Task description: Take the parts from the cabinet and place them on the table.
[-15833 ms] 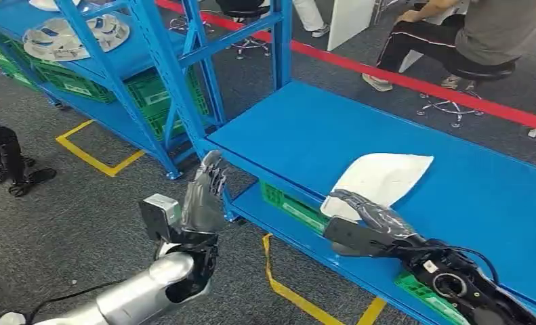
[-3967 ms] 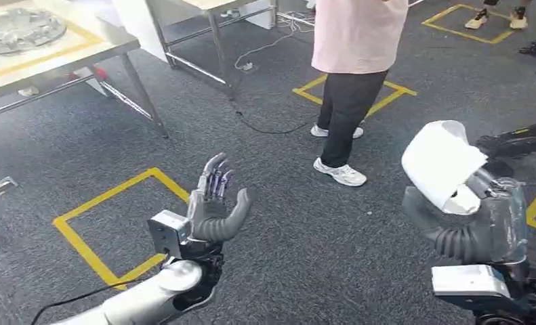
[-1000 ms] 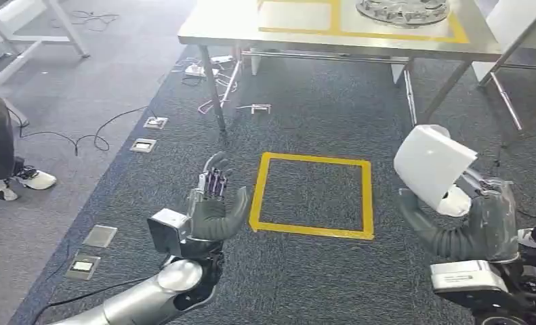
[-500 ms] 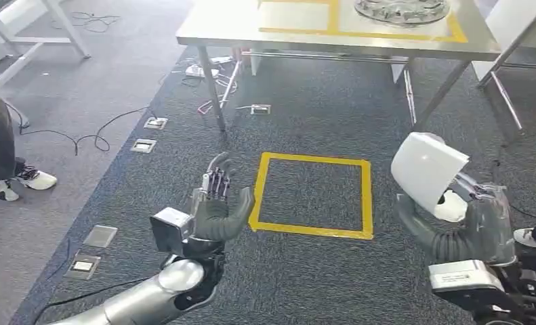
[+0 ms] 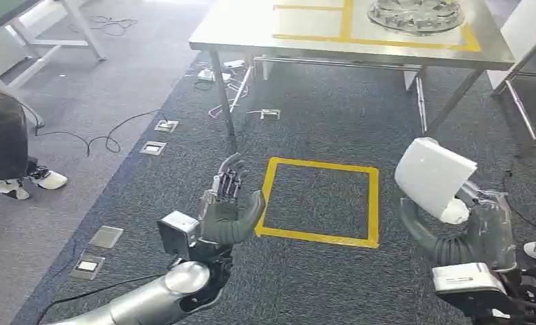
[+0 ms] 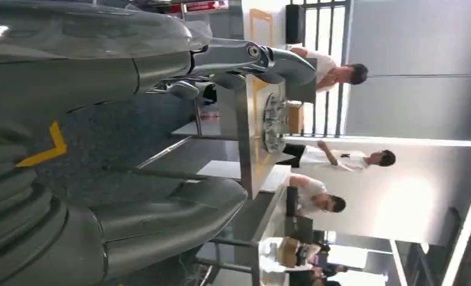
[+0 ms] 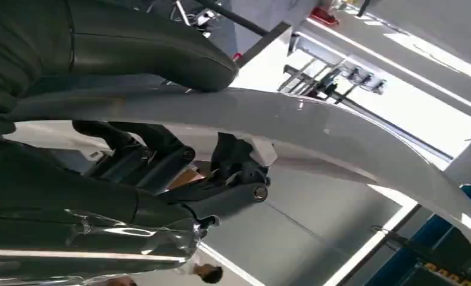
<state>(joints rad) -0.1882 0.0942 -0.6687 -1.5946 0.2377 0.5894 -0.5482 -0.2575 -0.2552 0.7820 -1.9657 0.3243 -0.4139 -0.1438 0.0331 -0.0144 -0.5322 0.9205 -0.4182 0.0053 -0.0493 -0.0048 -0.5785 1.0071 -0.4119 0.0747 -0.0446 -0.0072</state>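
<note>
On dark grey carpet, before a metal table: one white part carried.
Carpet is marked by a yellow taped square, with floor sockets and loose cables to one side. Table top is edged with yellow tape and bears a round silver disc. White curved part is held raised above the carpet, gripped between thumb and fingers of the right hand. Left hand is held up, fingers spread, nothing in it. People are seen beyond the table.
</note>
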